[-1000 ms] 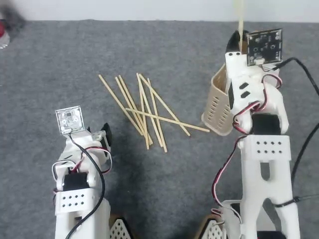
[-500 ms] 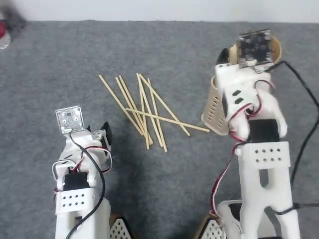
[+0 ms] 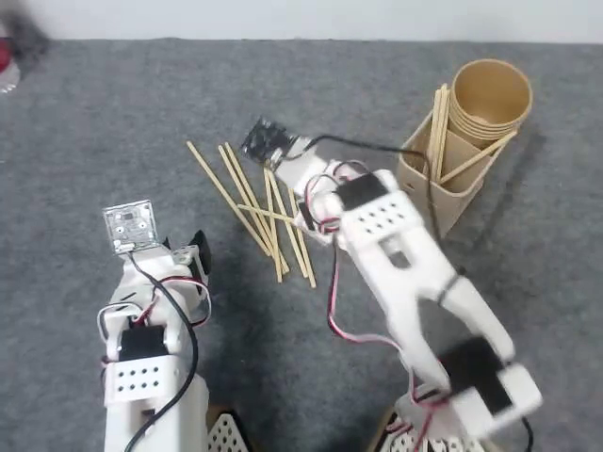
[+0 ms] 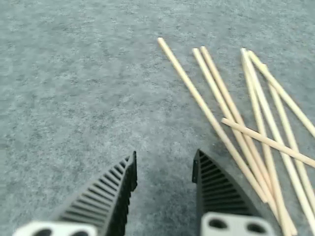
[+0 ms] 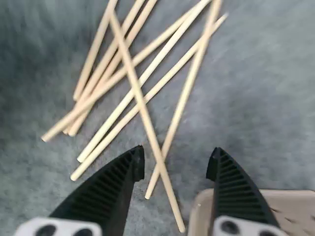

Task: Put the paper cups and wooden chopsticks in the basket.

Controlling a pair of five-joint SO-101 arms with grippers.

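Several wooden chopsticks (image 3: 247,200) lie crossed on the grey carpet. The beige basket (image 3: 421,178) stands at the back right, holding stacked paper cups (image 3: 490,94) and a few upright chopsticks (image 3: 438,127). My right arm (image 3: 377,221) stretches left over the pile. Its gripper (image 5: 177,152) hangs open just above the chopsticks (image 5: 142,88), with nothing between its fingers. My left gripper (image 4: 165,160) is open and empty low over bare carpet, left of the chopsticks (image 4: 236,118). In the high view the left gripper (image 3: 195,256) sits at the front left.
A red-and-white object (image 3: 6,62) sits at the far left back edge, by the pale wall. A beige perforated corner (image 5: 290,211), seemingly the basket, lies close to my right gripper. Open carpet spreads between the two arms and at the front.
My right arm swung from above the basket leftward and down to the chopstick pile. The chopstick it held upright is gone from its gripper; the cups and basket are uncovered. The left arm stayed still.
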